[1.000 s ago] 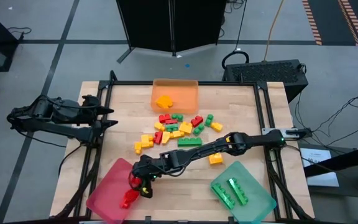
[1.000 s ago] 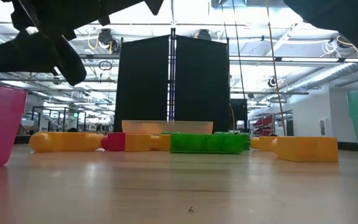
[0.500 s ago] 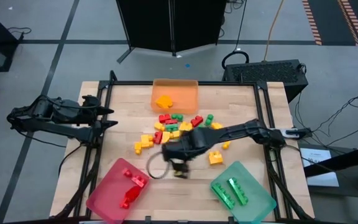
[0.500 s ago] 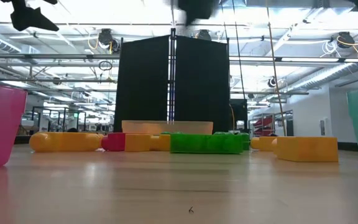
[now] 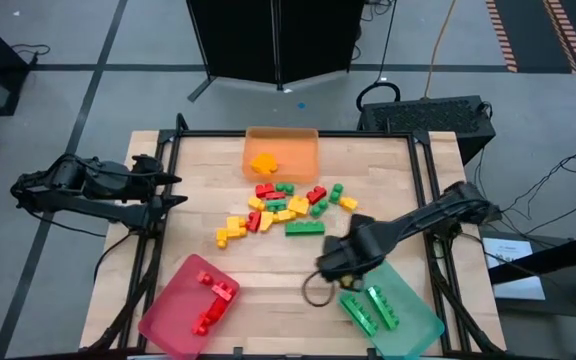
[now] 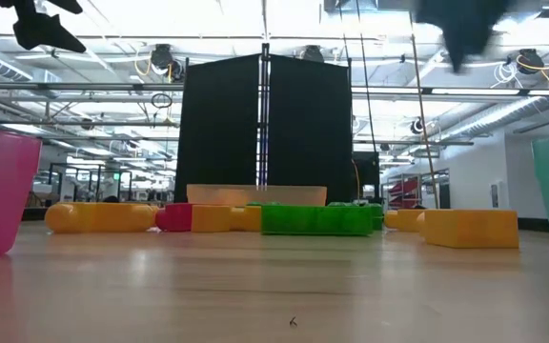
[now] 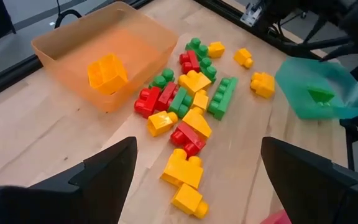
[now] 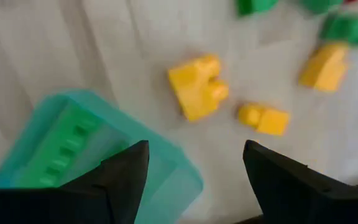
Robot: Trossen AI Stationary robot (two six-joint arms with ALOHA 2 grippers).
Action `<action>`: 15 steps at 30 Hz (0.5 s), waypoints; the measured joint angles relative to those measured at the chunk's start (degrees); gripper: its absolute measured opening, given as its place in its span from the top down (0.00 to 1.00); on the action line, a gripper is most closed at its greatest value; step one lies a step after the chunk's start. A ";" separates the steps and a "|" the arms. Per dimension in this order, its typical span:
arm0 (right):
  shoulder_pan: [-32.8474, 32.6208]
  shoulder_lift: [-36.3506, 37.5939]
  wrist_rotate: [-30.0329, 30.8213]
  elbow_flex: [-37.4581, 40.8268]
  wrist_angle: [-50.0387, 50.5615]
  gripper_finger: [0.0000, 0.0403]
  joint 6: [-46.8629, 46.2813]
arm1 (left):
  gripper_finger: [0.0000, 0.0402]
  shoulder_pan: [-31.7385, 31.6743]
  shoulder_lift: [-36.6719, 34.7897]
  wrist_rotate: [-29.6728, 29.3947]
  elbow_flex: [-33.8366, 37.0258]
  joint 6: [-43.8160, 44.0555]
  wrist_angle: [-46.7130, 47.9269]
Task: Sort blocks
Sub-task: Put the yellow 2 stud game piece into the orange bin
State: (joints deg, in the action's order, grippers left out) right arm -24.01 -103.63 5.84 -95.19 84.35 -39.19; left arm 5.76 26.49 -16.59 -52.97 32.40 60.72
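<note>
1. My right gripper (image 5: pixel 330 268) hangs empty, fingers spread, just beside the teal tray (image 5: pixel 423 318).
2. Left gripper (image 5: pixel 175 188) spread, parked at the table's left edge.
3. Blocks (image 5: pixel 286 208) cluster below the orange tray (image 5: pixel 282 140); some already in trays.

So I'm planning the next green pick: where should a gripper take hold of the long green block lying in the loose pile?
Grip the long green block across its two long sides at mid-length, coming straight down. It lies flat, narrow, with bare table along its near side; the right gripper is closest.
</note>
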 joint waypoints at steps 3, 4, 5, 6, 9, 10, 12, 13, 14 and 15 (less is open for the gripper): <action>0.11 4.44 -2.93 9.70 -10.40 0.37 -1.75 | 0.14 0.00 0.05 -0.01 0.00 -0.02 -0.05; 0.51 5.67 -3.83 12.19 -12.90 0.37 -2.04 | 0.14 0.00 0.05 -0.01 0.00 -0.09 -0.05; 0.93 6.52 -4.78 14.10 -14.90 0.37 -2.04 | 0.14 0.00 0.03 -0.01 0.00 -0.15 -0.05; 1.28 6.86 -5.80 15.79 -16.65 0.37 -1.76 | 0.14 0.00 0.05 -0.02 0.00 -0.15 -0.05; 2.27 5.08 -8.88 19.84 -19.79 0.34 2.14 | 0.14 0.00 0.03 -0.06 0.00 -0.15 -0.10; 2.54 4.15 -9.22 20.43 -20.08 0.33 4.11 | 0.14 0.00 0.03 -0.07 0.00 -0.15 -0.11; 3.45 2.51 -9.09 20.43 -20.06 0.29 8.24 | 0.14 0.00 0.05 -0.08 0.00 -0.15 -0.10; 3.93 1.74 -8.92 20.31 -20.27 0.27 10.03 | 0.14 0.00 0.03 -0.08 0.00 -0.15 -0.12; 4.48 0.73 -8.85 20.04 -20.48 0.25 11.50 | 0.14 0.00 0.03 -0.08 0.00 -0.17 -0.10; 5.05 -0.28 -8.64 19.85 -20.92 0.23 12.63 | 0.14 0.00 0.04 -0.08 0.00 -0.21 -0.12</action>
State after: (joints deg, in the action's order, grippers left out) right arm -18.96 -103.91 -2.80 -75.34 63.44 -26.56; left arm 5.76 26.53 -16.67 -52.97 32.20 60.60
